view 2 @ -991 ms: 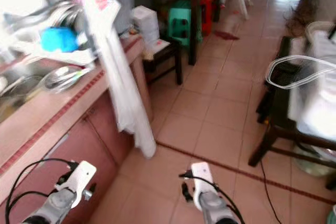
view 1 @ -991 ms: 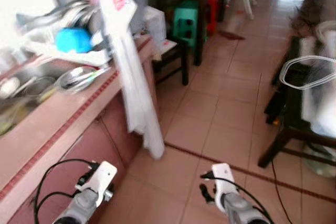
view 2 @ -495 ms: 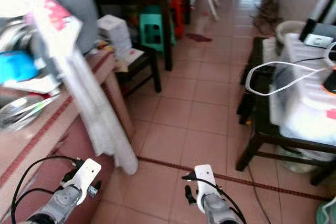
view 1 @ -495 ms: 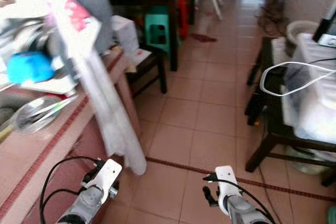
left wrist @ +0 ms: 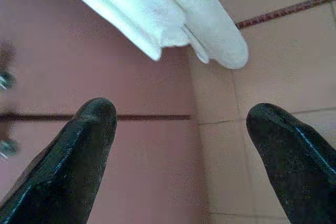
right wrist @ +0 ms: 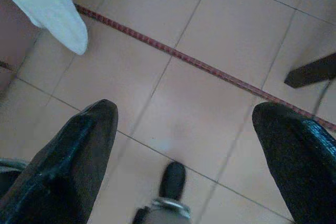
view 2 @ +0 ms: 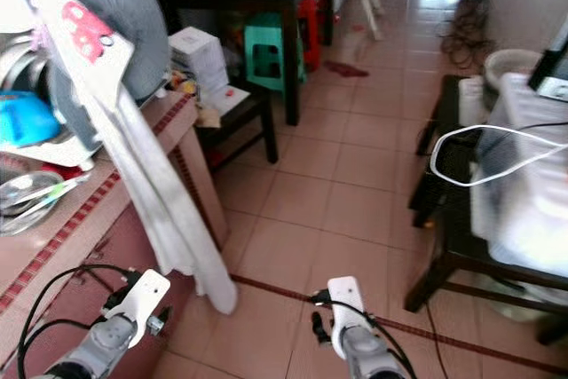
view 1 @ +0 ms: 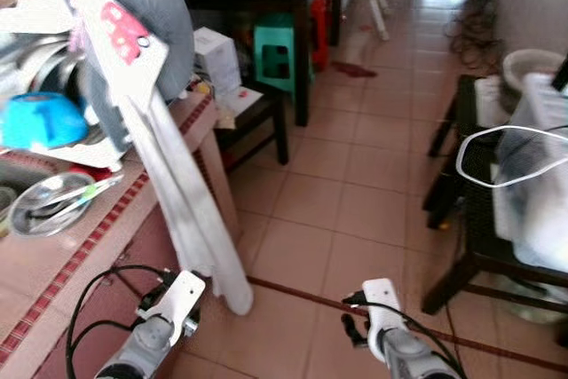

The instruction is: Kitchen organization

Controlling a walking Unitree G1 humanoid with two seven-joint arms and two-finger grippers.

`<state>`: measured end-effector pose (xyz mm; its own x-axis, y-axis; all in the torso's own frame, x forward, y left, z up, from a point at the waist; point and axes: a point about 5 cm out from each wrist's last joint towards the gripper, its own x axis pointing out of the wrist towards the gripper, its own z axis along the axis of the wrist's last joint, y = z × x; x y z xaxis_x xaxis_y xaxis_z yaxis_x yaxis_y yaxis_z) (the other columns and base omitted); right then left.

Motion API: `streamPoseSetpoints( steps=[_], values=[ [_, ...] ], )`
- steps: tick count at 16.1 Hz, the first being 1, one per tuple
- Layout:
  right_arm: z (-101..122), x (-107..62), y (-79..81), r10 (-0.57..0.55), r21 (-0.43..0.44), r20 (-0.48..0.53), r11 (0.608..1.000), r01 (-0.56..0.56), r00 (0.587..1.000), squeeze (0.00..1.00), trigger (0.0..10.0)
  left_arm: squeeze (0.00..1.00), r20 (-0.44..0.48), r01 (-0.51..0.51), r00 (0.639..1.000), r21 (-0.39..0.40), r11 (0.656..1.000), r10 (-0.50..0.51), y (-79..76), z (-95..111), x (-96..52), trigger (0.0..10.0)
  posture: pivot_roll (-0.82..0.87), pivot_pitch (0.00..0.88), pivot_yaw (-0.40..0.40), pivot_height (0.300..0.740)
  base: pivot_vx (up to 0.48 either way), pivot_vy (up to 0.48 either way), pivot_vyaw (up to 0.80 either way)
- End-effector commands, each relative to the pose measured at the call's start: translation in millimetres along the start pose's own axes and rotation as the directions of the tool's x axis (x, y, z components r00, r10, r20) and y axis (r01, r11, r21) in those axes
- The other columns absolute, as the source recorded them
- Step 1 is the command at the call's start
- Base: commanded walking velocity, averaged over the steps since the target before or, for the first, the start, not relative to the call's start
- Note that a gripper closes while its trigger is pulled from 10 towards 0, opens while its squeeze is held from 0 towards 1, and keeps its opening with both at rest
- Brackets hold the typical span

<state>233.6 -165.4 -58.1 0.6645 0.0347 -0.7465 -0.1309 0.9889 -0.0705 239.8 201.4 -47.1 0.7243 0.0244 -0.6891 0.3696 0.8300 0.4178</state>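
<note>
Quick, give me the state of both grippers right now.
Left gripper: open, holding nothing, low beside the counter's cabinet front.
Right gripper: open, holding nothing, over the tiled floor.

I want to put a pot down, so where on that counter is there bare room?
The counter is bare on its near tiled strip, between the steel dish and the hanging white cloth. Farther back it is crowded: blue bowl, stacked metalware.
</note>
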Motion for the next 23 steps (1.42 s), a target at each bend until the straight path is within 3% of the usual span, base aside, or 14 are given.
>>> streamPoseSetpoints(
  steps=[1,10,17,18,22,23],
  values=[
    [-4,-0.6,-0.4,0.001,0.008,-0.014,1.0,0.0,1.0,0.0,10.0,0.0,-0.02,-0.002,1.0,0.008,1.0,0.003,0.6,-6,-1.3,10.0,-0.03,0.036,0.077,0.74,0.0,0.0,0.0],
    [-22,-4.6,-9.3,-0.039,-0.026,-0.076,0.999,0.038,0.996,0.0,10.0,0.0,-0.029,-0.011,1.0,0.016,1.0,0.011,1.0,-9,-2.1,10.0,-0.02,0.043,0.078,0.74,0.0,0.0,0.0],
    [-24,-4.8,-9.2,-0.048,-0.03,-0.087,0.999,0.046,0.995,0.0,10.0,0.0,-0.035,-0.019,0.999,0.04,0.999,0.02,2.4,-10,-2.4,10.0,-0.02,0.044,0.081,0.74,0.0,0.0,0.0],
    [-25,-5.1,-10.7,-0.059,-0.023,-0.088,0.998,0.057,0.994,0.0,10.0,0.0,-0.047,-0.018,0.999,0.026,0.999,0.019,2.2,-13,-2.8,10.0,-0.02,0.043,0.083,0.74,0.0,0.0,0.0],
    [-33,-7.3,-14.4,-0.067,-0.046,-0.111,0.997,0.062,0.992,0.0,10.0,0.0,-0.14,-0.02,0.99,-0.151,0.988,-0.001,0.9,-33,-7.6,10.0,-0.01,0.039,0.082,0.74,0.0,0.0,0.0],
    [-32,-7.4,-14.9,-0.069,-0.055,-0.106,0.997,0.063,0.992,0.0,10.0,0.0,-0.147,-0.02,0.989,-0.156,0.987,-0.003,1.1,-35,-8.4,10.0,-0.01,0.034,0.082,0.74,0.0,0.0,0.0]
  ],
)
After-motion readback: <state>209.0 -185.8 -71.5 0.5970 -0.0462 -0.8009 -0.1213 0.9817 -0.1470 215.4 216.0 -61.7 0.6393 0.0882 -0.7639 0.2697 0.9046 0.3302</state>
